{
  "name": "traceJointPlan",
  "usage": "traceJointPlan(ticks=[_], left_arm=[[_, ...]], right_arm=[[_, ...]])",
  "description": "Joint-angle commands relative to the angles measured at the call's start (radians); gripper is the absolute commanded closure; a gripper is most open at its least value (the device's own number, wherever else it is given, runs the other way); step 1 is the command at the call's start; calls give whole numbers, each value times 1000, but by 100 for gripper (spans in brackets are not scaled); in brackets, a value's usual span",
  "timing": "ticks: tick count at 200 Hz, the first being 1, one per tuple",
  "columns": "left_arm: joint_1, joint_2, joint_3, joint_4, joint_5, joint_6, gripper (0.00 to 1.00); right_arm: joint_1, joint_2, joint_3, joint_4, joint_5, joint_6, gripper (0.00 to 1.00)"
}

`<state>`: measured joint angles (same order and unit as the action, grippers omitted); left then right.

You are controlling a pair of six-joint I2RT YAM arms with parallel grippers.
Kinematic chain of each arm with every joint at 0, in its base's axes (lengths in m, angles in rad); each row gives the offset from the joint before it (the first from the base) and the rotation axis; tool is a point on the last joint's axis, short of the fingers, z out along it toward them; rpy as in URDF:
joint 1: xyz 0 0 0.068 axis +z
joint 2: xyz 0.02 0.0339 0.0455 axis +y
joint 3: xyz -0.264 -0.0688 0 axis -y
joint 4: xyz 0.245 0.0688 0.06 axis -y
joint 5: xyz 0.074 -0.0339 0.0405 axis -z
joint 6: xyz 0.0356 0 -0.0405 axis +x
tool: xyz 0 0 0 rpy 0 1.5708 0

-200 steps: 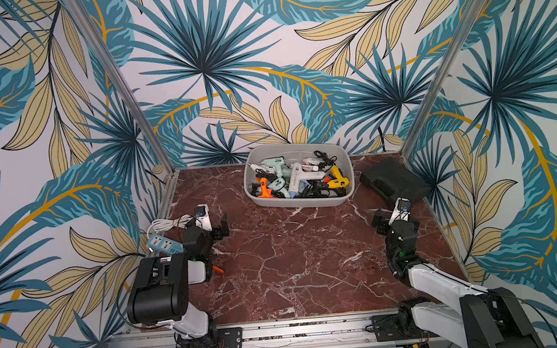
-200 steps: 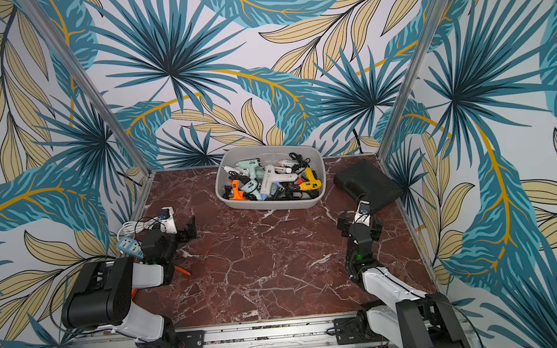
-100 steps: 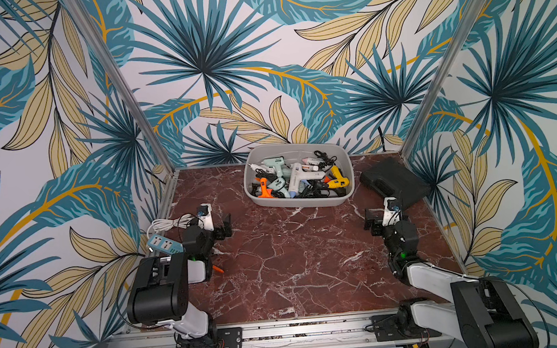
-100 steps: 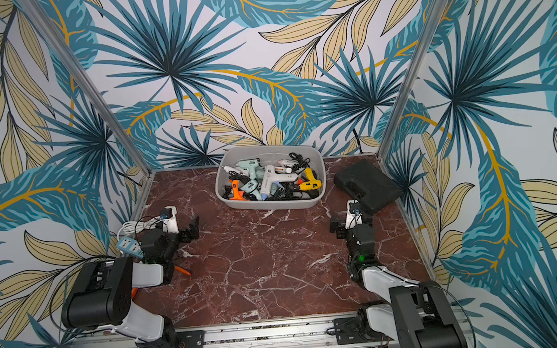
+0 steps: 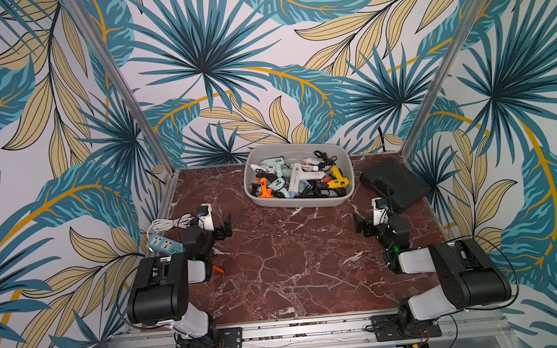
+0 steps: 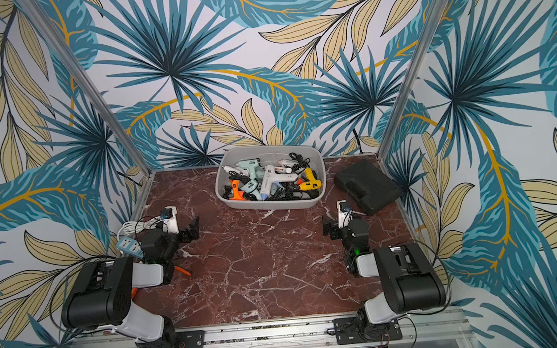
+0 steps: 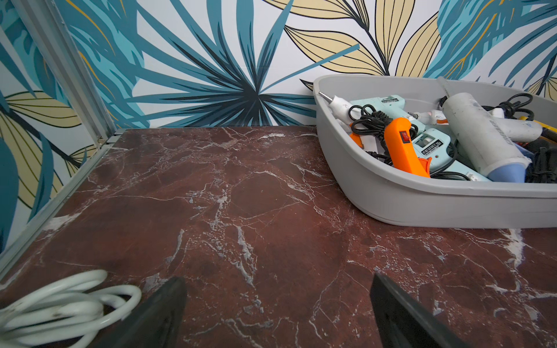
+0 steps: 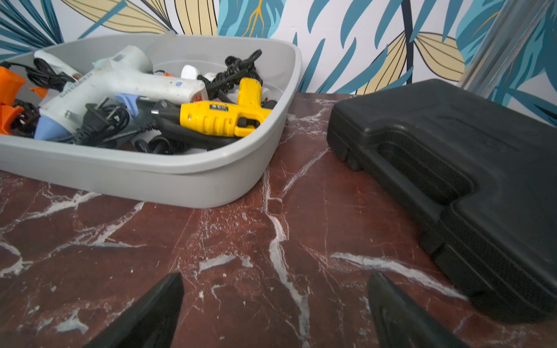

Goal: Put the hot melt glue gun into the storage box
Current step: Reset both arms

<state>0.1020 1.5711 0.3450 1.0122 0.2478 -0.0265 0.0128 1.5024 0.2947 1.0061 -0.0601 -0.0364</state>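
The storage box (image 5: 300, 204) (image 6: 266, 205), a light grey tub, stands at the back middle of the red marble table. Several hot melt glue guns lie tangled in it with black cords: a yellow one (image 5: 338, 178) (image 8: 217, 119), an orange one (image 5: 264, 189) (image 7: 404, 147) and a big white one (image 5: 299, 176). My left gripper (image 5: 222, 235) (image 7: 277, 289) hovers low at the left, open and empty, well short of the box (image 7: 422, 205). Over at the right, my right gripper (image 5: 364, 227) (image 8: 275, 286) is also open and empty, facing the box's near right corner (image 8: 150, 183).
A flat black case (image 5: 393, 182) (image 8: 452, 168) lies right of the box, close to my right gripper. A blue power strip (image 5: 165, 245) with a coiled white cable (image 5: 169, 224) (image 7: 60, 304) sits by the left wall. A small orange piece (image 5: 217, 269) pokes out beside my left arm.
My right arm has folded back toward its base, and its gripper has swung a little toward the table's middle. The left arm has barely shifted. Both grippers stay open.
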Motion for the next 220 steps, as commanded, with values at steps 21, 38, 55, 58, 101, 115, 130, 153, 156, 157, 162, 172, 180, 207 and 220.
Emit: traceJointPlan(ticks=[21, 38, 55, 58, 101, 115, 130, 153, 156, 157, 162, 172, 180, 207, 220], left_arm=[[9, 0, 8, 0, 7, 1, 0], [10, 1, 8, 2, 6, 2, 0], [10, 0, 8, 0, 6, 2, 0], [9, 0, 8, 1, 6, 3, 0], [9, 1, 8, 0, 7, 1, 0], [9, 0, 8, -1, 6, 2, 0], [9, 1, 8, -1, 7, 2, 0], [9, 1, 8, 0, 7, 1, 0], [10, 1, 8, 0, 7, 1, 0], [10, 0, 8, -1, 6, 2, 0], [10, 1, 8, -1, 7, 2, 0], [10, 0, 8, 0, 7, 2, 0], [9, 1, 8, 0, 6, 1, 0], [10, 1, 8, 0, 6, 2, 0], [9, 1, 8, 0, 6, 1, 0]], right_arm=[[-6, 3, 109, -139, 166, 79, 1], [-7, -4, 116, -167, 167, 84, 0], [-7, -2, 115, -162, 168, 81, 1], [-7, -2, 115, -162, 168, 83, 0], [-6, -2, 115, -160, 167, 82, 1], [-7, -2, 115, -160, 167, 82, 0], [-7, -2, 115, -160, 167, 81, 1], [-7, -2, 115, -160, 167, 82, 1], [-7, -2, 115, -160, 167, 82, 1], [-7, -2, 115, -160, 167, 82, 1], [-7, -2, 114, -160, 167, 82, 1], [-7, -2, 115, -160, 167, 82, 1], [-7, -2, 115, -159, 167, 82, 1], [-7, -2, 115, -159, 167, 81, 1], [-7, -2, 115, -160, 165, 82, 1]])
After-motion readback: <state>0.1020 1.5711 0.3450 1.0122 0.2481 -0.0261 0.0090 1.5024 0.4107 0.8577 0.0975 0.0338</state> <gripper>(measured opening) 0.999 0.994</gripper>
